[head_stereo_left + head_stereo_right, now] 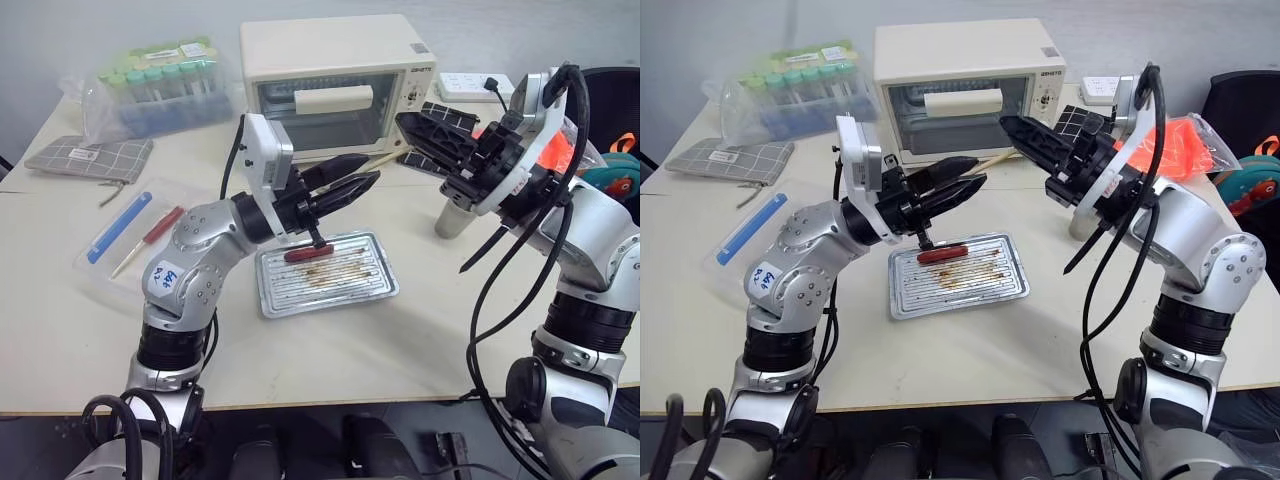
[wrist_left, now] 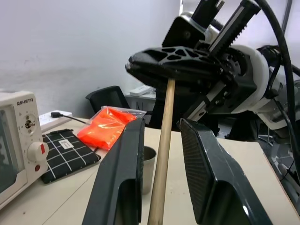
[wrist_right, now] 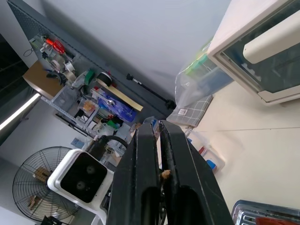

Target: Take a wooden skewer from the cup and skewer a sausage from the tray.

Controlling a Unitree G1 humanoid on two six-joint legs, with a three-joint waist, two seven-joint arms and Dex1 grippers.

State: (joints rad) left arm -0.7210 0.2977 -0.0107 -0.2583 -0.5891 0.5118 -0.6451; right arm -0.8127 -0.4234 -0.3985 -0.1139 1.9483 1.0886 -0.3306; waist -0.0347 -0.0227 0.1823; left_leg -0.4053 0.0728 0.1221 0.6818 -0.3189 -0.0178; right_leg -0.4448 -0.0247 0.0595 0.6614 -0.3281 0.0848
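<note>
sausage (image 1: 942, 254) on tray (image 1: 958, 285), cup (image 1: 455, 219) right

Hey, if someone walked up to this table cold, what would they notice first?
Probably the two grippers meeting in mid-air above the tray: the right gripper is shut on a wooden skewer that runs down between the left gripper's fingers. Next, the dark red sausage lying on the tray, and the cream toaster oven behind.

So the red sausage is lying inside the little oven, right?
Not quite. The sausage is red, but it is lying on the silver tray on the table in front of the oven, not inside it. The left eye view shows this.
</note>
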